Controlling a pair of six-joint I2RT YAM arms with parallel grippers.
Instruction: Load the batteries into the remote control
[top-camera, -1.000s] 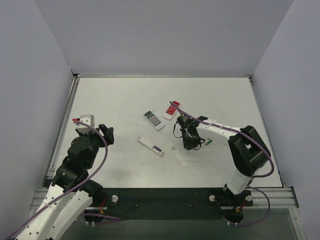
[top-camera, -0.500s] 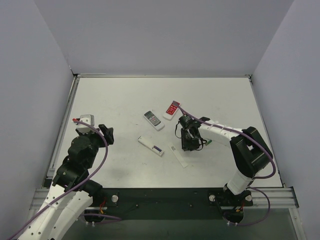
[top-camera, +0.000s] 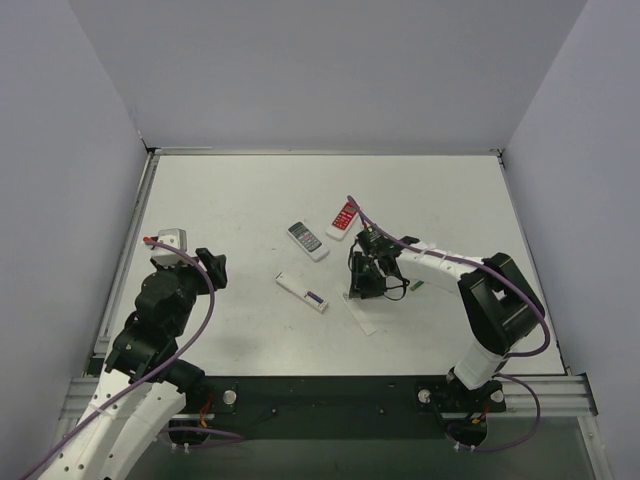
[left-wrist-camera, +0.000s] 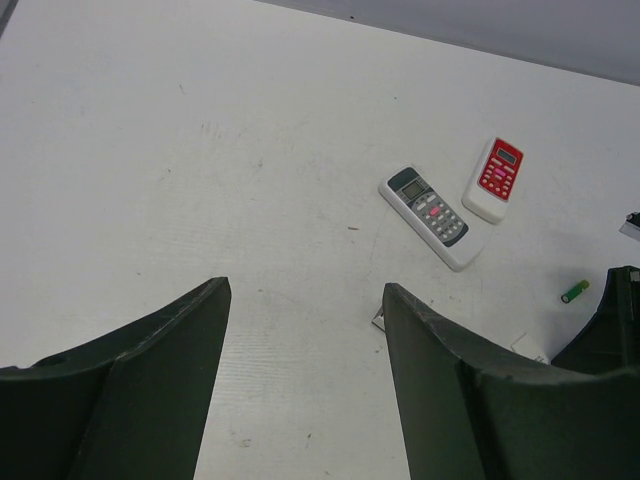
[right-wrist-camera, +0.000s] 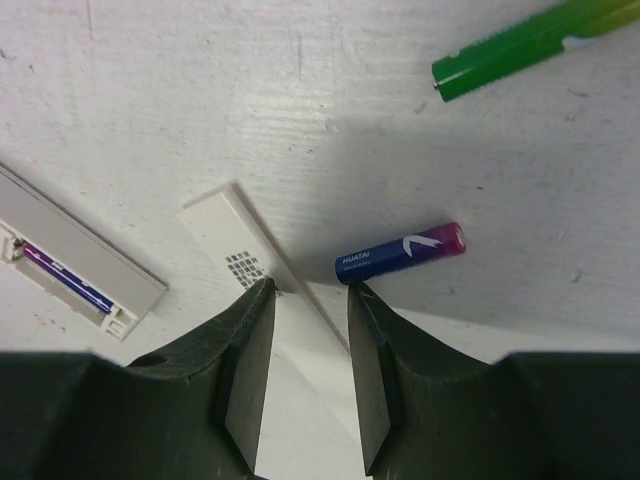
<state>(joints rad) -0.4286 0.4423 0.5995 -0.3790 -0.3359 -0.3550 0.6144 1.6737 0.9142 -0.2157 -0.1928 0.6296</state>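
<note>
Left gripper hovers, jaws wide; right gripper points down, jaws narrowly apart.

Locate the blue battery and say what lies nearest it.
In the right wrist view, the blue battery lies just right of the right pincer, beside the white cover and below the green battery.

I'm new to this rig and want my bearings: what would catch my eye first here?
The right gripper hangs low mid-table over a white battery cover, with a blue battery beside its fingertip and a green battery farther off. To its left in the top view lies an opened remote; a red remote stands out farther back.
</note>
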